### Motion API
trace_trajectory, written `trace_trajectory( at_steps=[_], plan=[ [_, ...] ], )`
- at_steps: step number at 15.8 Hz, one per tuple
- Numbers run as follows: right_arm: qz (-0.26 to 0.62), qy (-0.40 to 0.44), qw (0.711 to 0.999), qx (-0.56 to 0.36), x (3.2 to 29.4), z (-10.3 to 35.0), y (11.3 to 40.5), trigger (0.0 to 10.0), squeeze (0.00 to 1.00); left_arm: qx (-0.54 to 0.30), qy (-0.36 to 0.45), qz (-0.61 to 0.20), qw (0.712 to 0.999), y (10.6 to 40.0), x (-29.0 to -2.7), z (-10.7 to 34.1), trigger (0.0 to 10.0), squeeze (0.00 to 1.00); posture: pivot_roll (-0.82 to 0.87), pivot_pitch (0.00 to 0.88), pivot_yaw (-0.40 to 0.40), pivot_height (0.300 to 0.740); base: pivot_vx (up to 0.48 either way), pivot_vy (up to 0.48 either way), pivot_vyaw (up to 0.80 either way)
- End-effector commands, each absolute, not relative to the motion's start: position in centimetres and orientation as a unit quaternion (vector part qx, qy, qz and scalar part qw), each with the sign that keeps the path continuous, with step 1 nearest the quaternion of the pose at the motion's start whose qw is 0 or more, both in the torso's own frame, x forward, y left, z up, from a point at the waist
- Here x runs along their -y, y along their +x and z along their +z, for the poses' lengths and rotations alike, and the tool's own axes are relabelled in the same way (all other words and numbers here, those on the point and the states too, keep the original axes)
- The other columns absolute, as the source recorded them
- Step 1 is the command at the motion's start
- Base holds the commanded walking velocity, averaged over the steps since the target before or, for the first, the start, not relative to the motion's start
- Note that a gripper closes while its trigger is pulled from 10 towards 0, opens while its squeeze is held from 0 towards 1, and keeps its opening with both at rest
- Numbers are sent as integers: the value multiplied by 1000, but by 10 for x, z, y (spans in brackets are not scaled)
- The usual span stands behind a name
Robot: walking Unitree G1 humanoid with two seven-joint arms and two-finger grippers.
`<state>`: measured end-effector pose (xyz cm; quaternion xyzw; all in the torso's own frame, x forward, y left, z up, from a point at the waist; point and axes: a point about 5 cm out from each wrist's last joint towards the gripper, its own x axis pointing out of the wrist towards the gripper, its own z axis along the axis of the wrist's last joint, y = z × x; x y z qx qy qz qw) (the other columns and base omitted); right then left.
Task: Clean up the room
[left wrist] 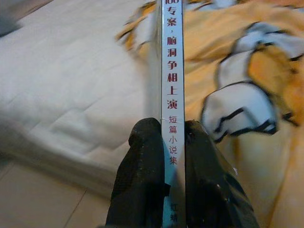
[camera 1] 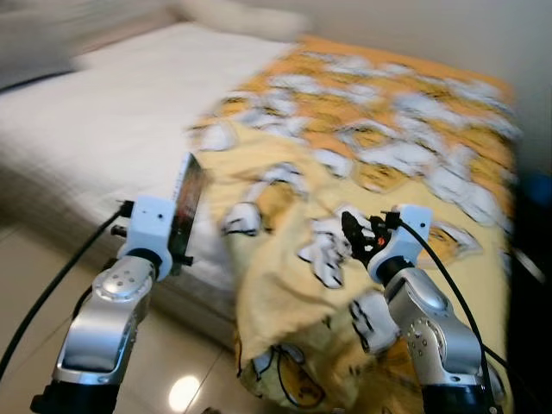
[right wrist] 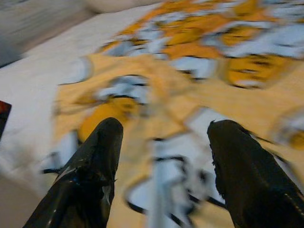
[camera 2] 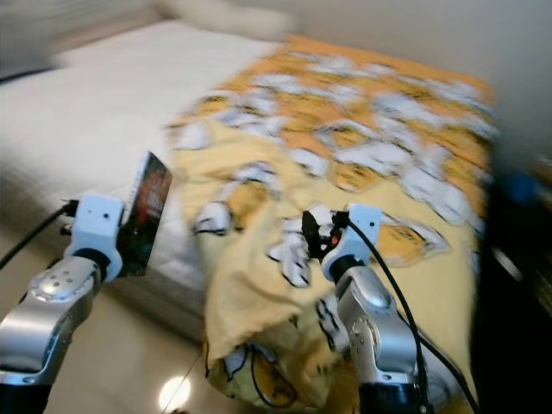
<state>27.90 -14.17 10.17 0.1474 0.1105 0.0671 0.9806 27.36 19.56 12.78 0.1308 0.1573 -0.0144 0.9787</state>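
Left gripper [left wrist: 164, 166]: clenched on a book [camera 1: 187, 205], held edge-up, spine pointing far, at the bed's [camera 1: 103, 112] near left edge. Right gripper [right wrist: 164, 156]: fingers spread, empty, over the yellow blanket [camera 1: 345, 172]. Blanket lies directly beyond the right gripper, spilling off the near edge toward the floor [camera 1: 34, 267]; right arm nearer.

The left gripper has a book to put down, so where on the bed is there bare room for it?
The bare white mattress is free, from the pillow at the head down to the near edge, left of the yellow blanket. The right half is crowded with rumpled blanket spilling over the edge. The left gripper holds the book beside that edge.
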Motion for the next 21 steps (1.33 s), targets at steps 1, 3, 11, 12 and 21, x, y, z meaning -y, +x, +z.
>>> trace_trajectory(
  at_steps=[1,3,11,12,21],
  plan=[
    [48,148,982,-109,151,102,278,10000,0,-126,133,-30,983,277,-186,140,10000,0,0,0,-28,740,0,390,-769],
    [45,152,981,-110,151,101,276,10000,0,-126,131,-30,983,275,-186,140,10000,0,-8,0,-21,740,0,392,-772],
    [48,153,980,-120,150,98,273,10000,0,-128,131,-27,983,274,-187,139,10000,0,-16,0,-26,740,0,392,-776],
    [49,153,980,-120,150,98,274,10000,0,-128,131,-26,983,274,-188,139,10000,0,-16,0,-27,740,0,398,-775],
    [52,138,981,-126,150,97,275,10000,0,-124,135,-29,983,277,-185,140,10000,0,-20,0,-36,740,0,407,-665]
  ],
)
